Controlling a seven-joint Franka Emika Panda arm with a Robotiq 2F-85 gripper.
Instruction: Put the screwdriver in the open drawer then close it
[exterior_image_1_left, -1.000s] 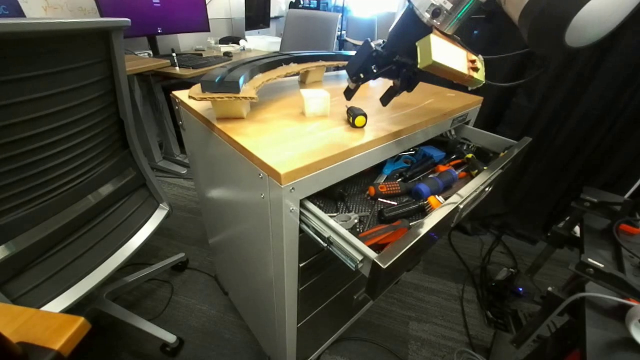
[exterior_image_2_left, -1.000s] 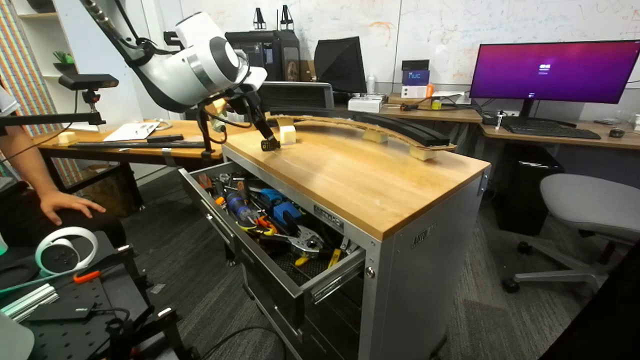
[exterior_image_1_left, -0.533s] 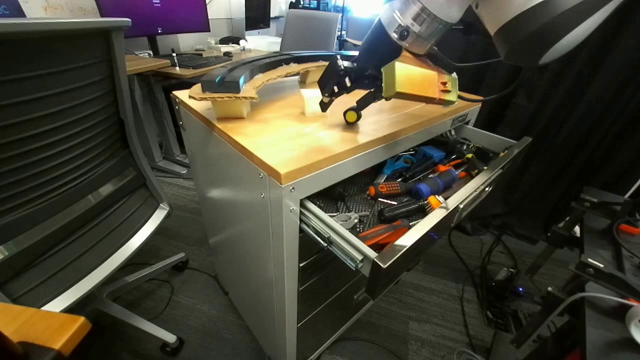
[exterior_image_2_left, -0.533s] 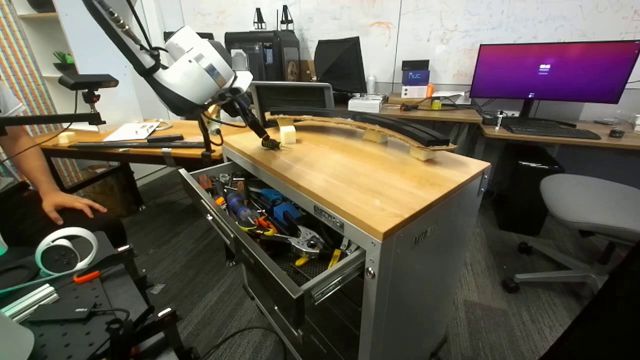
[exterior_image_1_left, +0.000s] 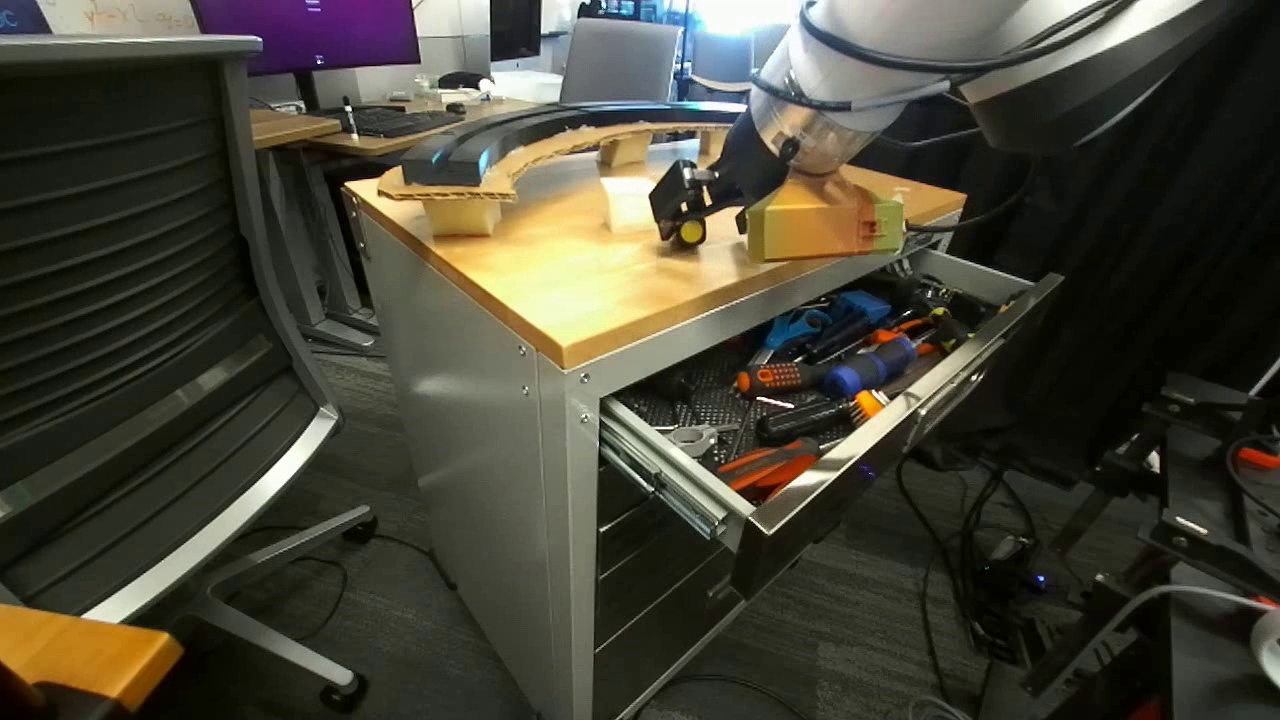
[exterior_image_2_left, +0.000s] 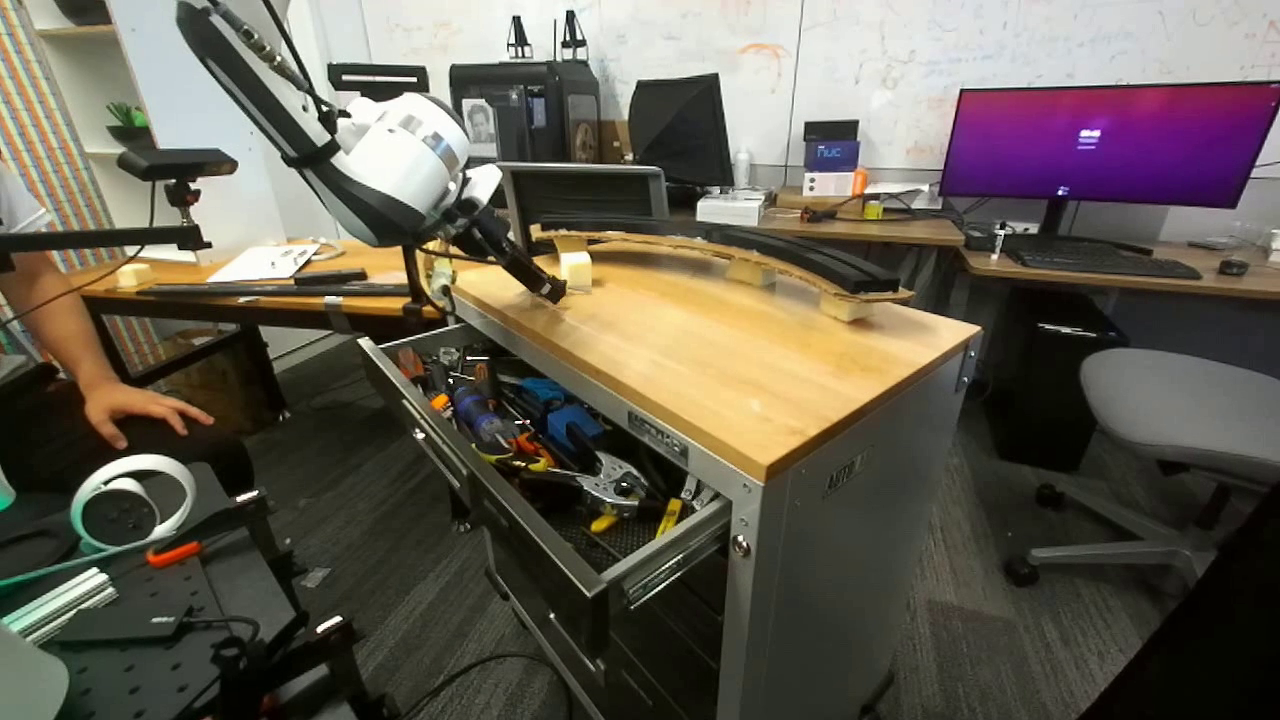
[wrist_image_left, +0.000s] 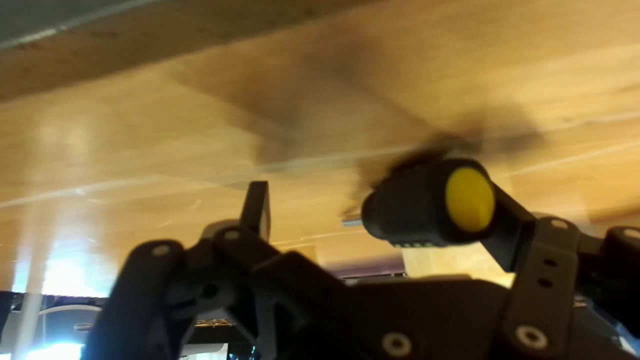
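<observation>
The small black screwdriver with a yellow end cap (exterior_image_1_left: 690, 233) lies on the wooden cabinet top (exterior_image_1_left: 560, 310). In the wrist view the screwdriver (wrist_image_left: 420, 210) sits between my fingers, close to or against the right one, with its short metal tip towards the left finger. My gripper (wrist_image_left: 385, 205) is open, with a clear gap at the left finger. The gripper is low over the tabletop in both exterior views (exterior_image_1_left: 706, 222) (exterior_image_2_left: 553, 291). In an exterior view the gripper hides the screwdriver. The top drawer (exterior_image_1_left: 800, 500) is pulled open and also shows in an exterior view (exterior_image_2_left: 540, 535).
Tools fill much of the drawer, including a blue-handled tool (exterior_image_1_left: 868, 368) and orange-handled pliers (exterior_image_1_left: 775, 465). A pale foam block (exterior_image_1_left: 626, 205) stands close behind the gripper. A curved black track (exterior_image_1_left: 560, 140) on cardboard and blocks runs along the tabletop's back. A chair (exterior_image_1_left: 130, 300) stands beside the cabinet.
My gripper has come down to the tabletop and its fingers now stand on either side of the screwdriver. The screwdriver has shifted slightly towards the foam block. The drawer has not moved.
</observation>
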